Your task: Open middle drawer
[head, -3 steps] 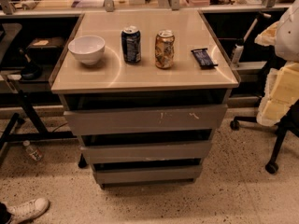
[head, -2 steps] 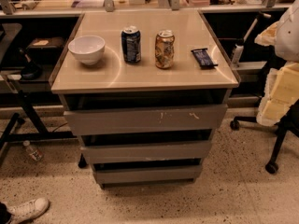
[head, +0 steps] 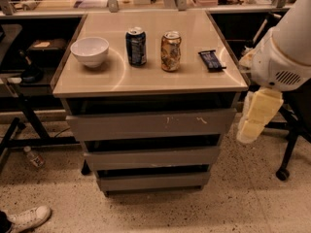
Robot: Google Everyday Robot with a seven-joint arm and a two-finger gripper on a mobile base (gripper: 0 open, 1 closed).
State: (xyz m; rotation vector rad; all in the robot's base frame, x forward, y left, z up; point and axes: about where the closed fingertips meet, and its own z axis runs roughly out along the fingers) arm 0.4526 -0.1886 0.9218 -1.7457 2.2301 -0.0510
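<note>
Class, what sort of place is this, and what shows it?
Probably an office or lab: a drawer cabinet stands among cluttered desks, a wheeled chair base at right. The robot's gripper hangs right of the cabinet.

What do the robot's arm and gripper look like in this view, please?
The arm is a bulky, rounded white shell with a thin tan seam and a small slotted vent. The gripper below it, to the right of the cabinet, is pale cream-yellow, blocky and elongated. No cables or markings show.
</note>
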